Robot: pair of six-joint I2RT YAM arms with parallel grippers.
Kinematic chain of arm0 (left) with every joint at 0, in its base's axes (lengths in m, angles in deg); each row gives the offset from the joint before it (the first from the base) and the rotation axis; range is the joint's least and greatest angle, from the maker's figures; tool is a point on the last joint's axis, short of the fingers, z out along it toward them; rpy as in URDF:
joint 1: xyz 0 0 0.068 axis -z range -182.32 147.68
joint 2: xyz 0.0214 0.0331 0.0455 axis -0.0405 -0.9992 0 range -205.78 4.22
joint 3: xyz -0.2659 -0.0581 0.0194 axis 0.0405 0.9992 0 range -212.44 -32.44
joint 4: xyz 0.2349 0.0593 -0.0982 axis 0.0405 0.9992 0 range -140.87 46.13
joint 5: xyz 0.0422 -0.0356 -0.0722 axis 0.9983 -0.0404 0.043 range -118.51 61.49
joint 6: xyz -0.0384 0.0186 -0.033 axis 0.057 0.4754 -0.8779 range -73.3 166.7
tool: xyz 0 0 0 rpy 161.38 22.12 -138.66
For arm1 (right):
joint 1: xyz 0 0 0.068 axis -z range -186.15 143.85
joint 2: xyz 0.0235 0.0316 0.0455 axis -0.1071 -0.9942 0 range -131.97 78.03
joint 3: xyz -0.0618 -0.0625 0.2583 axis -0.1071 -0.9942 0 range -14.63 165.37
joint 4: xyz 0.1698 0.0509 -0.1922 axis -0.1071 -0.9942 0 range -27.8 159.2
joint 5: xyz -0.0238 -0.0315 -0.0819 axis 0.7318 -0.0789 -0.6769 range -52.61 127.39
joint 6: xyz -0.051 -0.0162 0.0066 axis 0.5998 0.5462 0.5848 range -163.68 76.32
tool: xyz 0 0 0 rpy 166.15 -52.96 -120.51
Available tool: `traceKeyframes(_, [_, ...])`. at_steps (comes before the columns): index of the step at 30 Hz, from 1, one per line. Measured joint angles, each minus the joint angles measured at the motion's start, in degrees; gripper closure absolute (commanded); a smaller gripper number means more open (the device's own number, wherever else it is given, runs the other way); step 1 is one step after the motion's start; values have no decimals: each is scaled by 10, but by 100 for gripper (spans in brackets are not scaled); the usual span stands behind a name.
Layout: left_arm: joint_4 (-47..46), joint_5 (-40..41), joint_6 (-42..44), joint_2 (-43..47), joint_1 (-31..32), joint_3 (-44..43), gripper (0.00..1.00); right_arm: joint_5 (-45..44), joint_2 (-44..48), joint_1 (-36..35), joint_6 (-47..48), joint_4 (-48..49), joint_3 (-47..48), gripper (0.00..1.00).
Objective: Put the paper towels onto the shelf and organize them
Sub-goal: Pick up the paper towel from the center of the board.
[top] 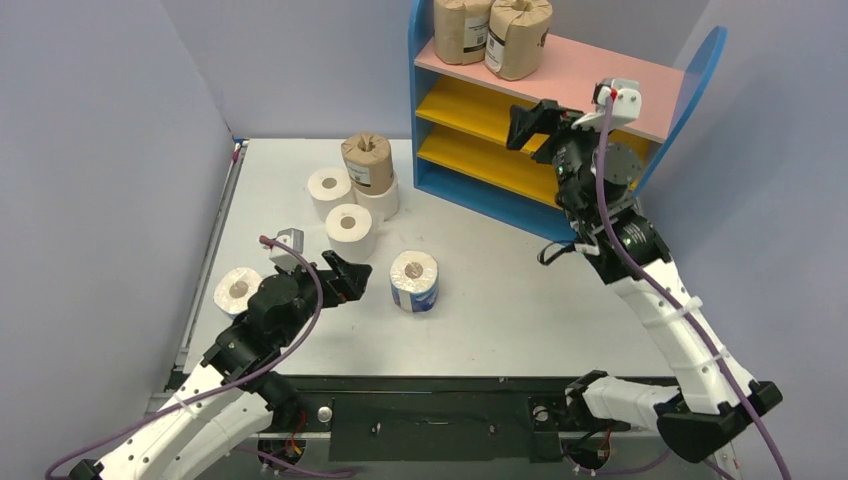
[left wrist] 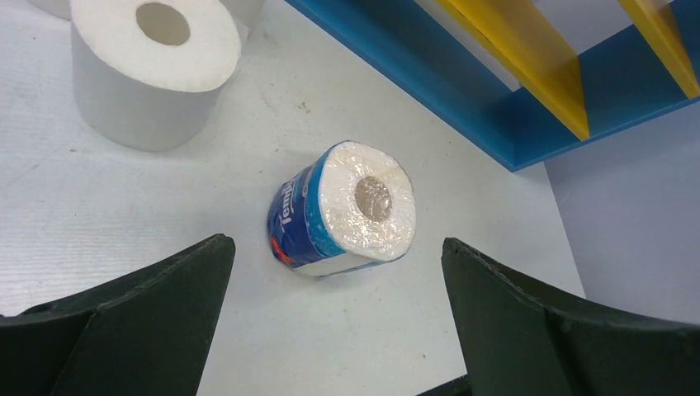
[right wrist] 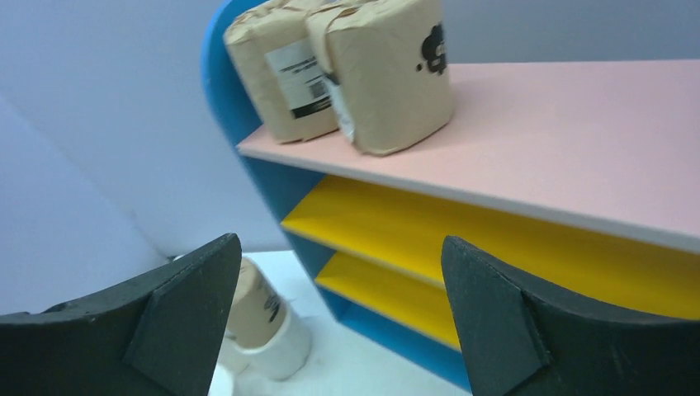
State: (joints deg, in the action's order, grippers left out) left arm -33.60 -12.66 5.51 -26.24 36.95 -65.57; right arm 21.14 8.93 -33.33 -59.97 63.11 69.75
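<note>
Reading "Temp" on the blue-and-white plastic-wrapped paper roll (left wrist: 342,210), we find left pincer (top: 348,275) and right pincer (top: 528,122) spread, empty.

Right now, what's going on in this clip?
Two robot arms are moving near paper rolls and a shelf. Two brown-wrapped rolls stand on its pink top board. The left gripper, open, is aimed at a blue-and-white wrapped roll on the table. The right gripper, open and empty, points at the shelf's upper tiers. Five other rolls sit on the table.
</note>
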Motion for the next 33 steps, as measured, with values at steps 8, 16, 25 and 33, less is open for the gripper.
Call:
traceKeyframes(8, [20,10,-40,-34,0,0,4,-54,110,-110,-15,-23,-129,15])
traceKeyframes(16, [48,35,-62,-71,0,-8,4,-153,117,-240,-57,-106,-247,14])
traceKeyframes(25, [106,99,-91,-138,-10,-70,4,-243,120,-269,-195,-125,-377,9])
traceKeyframes(33, [144,62,-86,-229,-58,-128,4,-185,100,-269,-224,-104,-406,10])
